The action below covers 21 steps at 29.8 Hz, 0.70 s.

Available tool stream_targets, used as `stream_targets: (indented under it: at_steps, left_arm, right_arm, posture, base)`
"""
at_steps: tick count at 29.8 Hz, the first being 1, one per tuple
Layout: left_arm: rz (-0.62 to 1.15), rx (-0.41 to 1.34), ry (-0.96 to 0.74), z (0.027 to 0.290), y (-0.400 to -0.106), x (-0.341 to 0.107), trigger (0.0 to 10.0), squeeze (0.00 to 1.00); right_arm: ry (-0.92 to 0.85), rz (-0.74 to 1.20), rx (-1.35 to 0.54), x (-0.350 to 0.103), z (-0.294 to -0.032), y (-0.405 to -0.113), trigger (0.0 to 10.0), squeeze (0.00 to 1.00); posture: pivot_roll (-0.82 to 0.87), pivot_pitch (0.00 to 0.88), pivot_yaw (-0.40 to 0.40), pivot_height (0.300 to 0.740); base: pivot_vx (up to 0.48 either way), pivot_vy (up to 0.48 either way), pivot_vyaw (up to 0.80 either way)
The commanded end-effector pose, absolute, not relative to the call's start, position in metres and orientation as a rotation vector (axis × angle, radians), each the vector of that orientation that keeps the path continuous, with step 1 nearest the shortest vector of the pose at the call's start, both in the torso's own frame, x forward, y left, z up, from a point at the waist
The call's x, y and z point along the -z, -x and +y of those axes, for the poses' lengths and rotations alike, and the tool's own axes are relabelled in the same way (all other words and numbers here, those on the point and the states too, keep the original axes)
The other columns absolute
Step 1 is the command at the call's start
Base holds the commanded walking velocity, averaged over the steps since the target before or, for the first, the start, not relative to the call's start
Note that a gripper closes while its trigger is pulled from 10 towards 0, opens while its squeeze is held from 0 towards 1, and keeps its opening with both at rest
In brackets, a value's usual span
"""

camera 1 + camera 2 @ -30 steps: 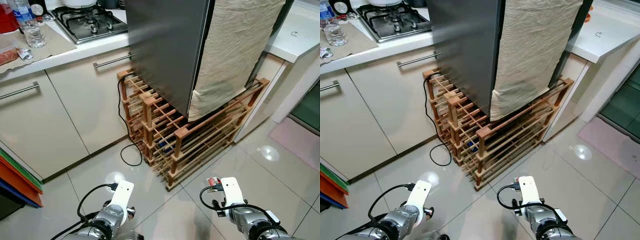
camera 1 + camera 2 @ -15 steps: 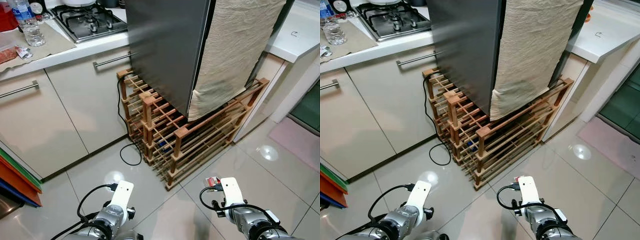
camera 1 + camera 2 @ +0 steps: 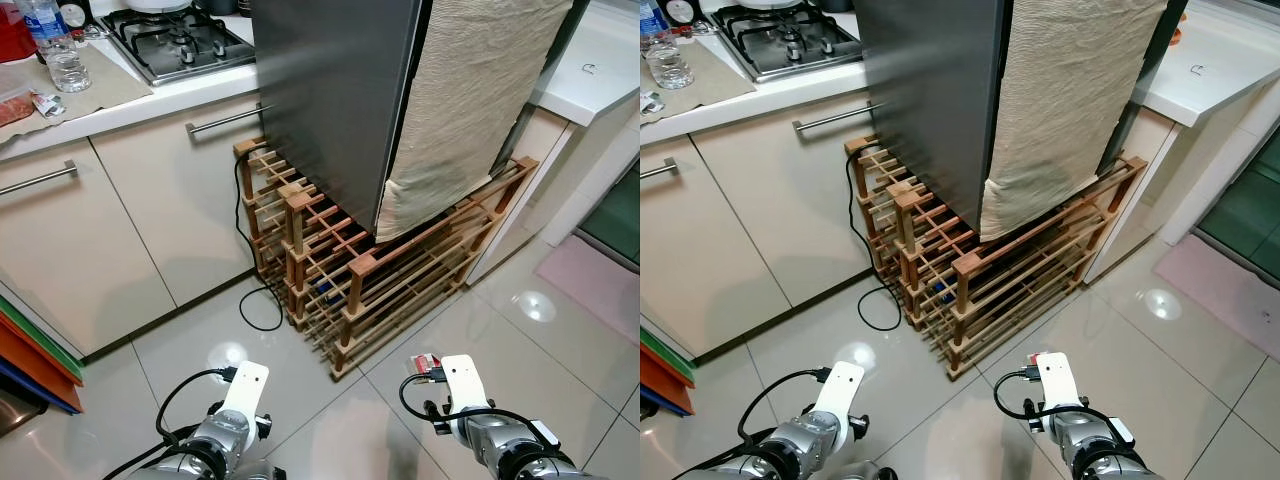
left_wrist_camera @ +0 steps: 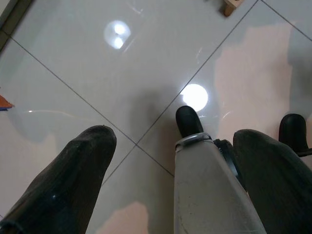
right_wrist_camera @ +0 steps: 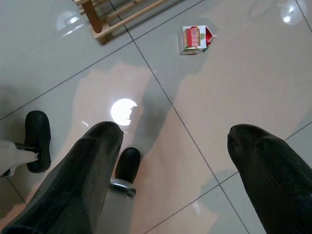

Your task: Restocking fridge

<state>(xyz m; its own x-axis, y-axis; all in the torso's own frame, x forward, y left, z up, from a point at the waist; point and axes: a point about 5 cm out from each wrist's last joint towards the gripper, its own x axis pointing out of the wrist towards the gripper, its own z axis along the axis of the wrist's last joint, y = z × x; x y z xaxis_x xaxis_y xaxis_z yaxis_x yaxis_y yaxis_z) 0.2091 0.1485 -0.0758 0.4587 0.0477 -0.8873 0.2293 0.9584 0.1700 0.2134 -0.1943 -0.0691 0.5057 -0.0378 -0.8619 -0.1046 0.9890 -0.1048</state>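
Note:
A tall steel fridge point(image 3: 330, 100) stands on a wooden slatted rack point(image 3: 380, 270), with a beige cloth point(image 3: 470, 110) hanging over its front. A small red and white carton point(image 5: 196, 39) lies on the floor tiles just in front of the rack's corner, also peeking out by my right wrist as the carton point(image 3: 427, 363). Both arms hang low at my sides. My left gripper point(image 4: 175, 136) is open over bare tile. My right gripper point(image 5: 175, 131) is open too, with the carton a short way beyond its fingers point(image 5: 92, 170). Neither gripper holds anything.
Cream cabinets point(image 3: 120, 230) with a worktop and gas hob point(image 3: 180, 40) run along the left. A black cable point(image 3: 250, 290) loops on the floor beside the rack. A white counter point(image 3: 590, 70) stands on the right. My own feet point(image 4: 187, 119) show below the grippers.
The head view has shifted very slightly. The arms and the carton stay where they were.

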Motion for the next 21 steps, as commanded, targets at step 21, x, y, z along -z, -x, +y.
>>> stream_targets:
  at_steps: [21]
  left_arm:
    - [1.062,0.123,-0.273,0.1435,-0.2146,0.0728,10.0,0.00]
  right_arm:
    - [0.152,1.039,-0.027,0.0669,-0.1977,-0.2165,10.0,0.00]
  posture:
    - [0.09,0.003,-0.016,0.740]
  base:
    - [0.000,0.000,0.00]
